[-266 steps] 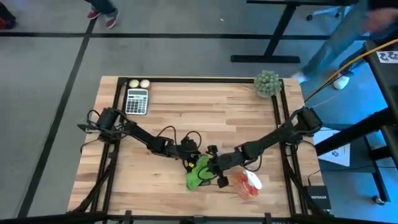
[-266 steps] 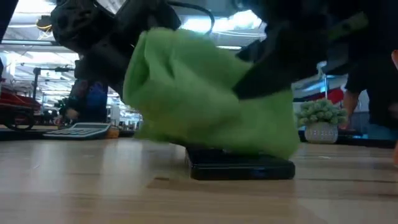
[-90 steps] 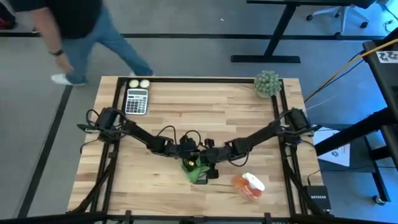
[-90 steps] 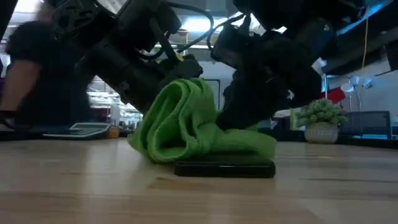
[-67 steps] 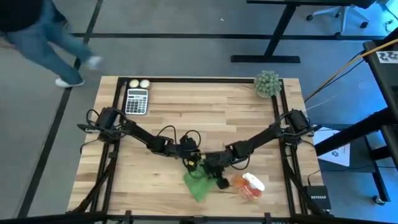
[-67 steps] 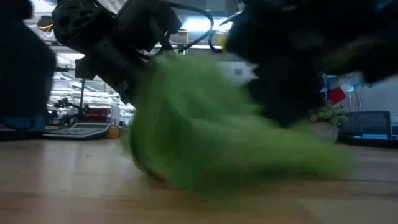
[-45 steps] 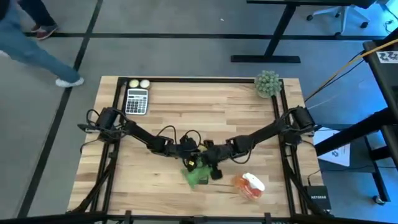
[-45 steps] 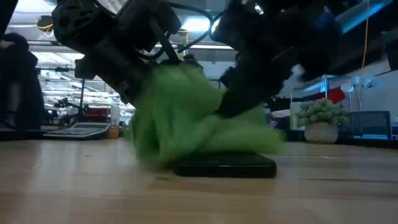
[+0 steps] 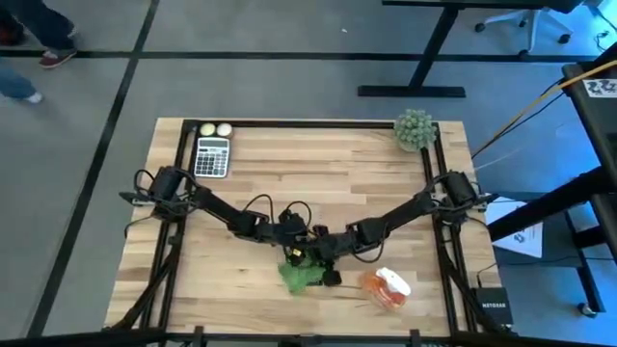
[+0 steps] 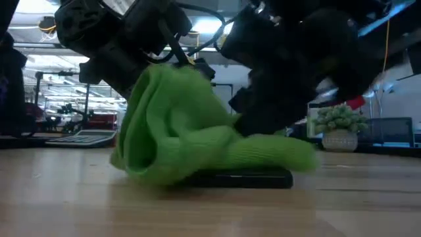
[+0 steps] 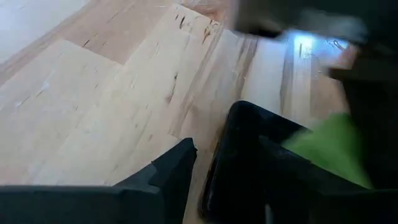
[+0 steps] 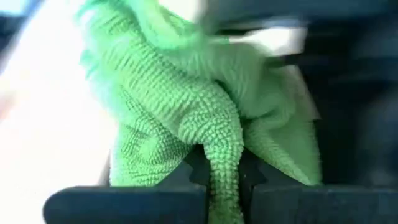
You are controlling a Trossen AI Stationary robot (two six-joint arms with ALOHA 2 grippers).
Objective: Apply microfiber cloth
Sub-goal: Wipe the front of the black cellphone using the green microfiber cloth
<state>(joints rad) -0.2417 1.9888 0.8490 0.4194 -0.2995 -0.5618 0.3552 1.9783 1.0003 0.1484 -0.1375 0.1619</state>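
right end effector clamped on cloth over the phone

right end effector (image 9: 323, 258) has its fingers pinched together on a fold of the microfiber cloth (image 9: 301, 275); the right wrist view shows the green fabric (image 12: 205, 112) squeezed between the two dark fingers (image 12: 130, 202). the cloth is bunched, directly under and just ahead of that end effector, draped on top of the black phone (image 10: 247, 178), which lies flat on the wooden surface (image 9: 318, 173). low view: cloth (image 10: 191, 131) covers most of the phone, one end of the phone sticks out from under it.

left end effector (image 9: 294, 241) sits just beside the right one, touching or nearly touching the cloth's far edge. its fingers (image 11: 168, 171) are apart, straddling the phone's edge (image 11: 242, 155) in the left wrist view, nothing gripped between them.

well apart from both end effectors: calculator (image 9: 212, 156) and two small balls (image 9: 215, 129) at one far corner, spiky plant (image 9: 414, 129) at the other far corner. an orange and white thing (image 9: 384, 286) lies near the right end effector, on its outer side.
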